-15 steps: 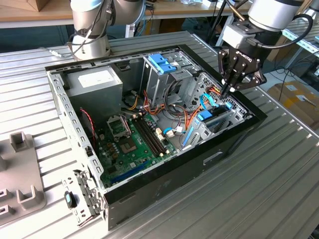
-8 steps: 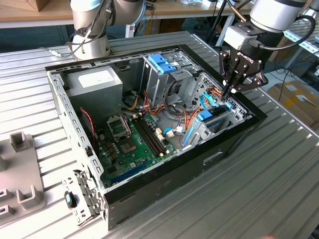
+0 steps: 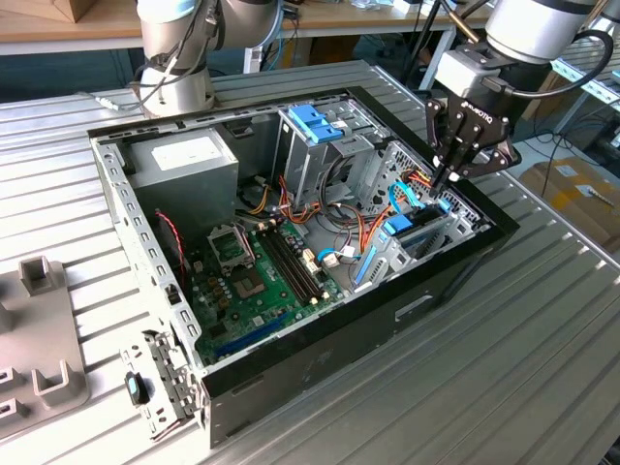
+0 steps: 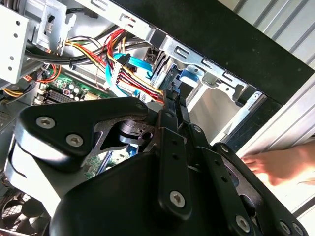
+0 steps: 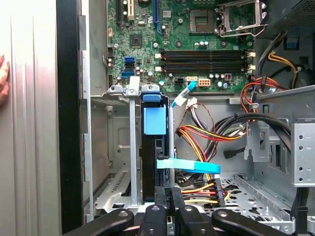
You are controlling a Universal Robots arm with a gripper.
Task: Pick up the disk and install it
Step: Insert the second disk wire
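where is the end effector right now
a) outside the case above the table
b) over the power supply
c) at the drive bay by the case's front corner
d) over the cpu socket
c: in the exterior view the end effector hangs inside the case at the drive bay on the exterior view's right, far from the power supply and the cpu socket.

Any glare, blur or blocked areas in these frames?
Exterior view: even light, mild sheen on the ribbed table. Second wrist view: the gripper body, close and dark, blocks the lower half. First wrist view: bright washout on the table strip; motherboard sharp.
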